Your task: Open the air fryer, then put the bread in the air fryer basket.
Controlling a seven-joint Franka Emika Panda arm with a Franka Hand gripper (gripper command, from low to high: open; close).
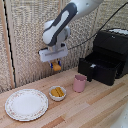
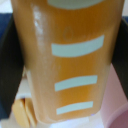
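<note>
Above table (image 1: 95, 107): fingers (image 1: 56, 62) clamping bread (image 1: 57, 66)

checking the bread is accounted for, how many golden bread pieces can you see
3. One bread is held in the hand, up above the wooden table. Two golden sticks lie in the small bowl between the plate and the pink cup.

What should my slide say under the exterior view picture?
White robot gripper lifts golden-orange bread above the wooden table, black air fryer basket open.
</note>
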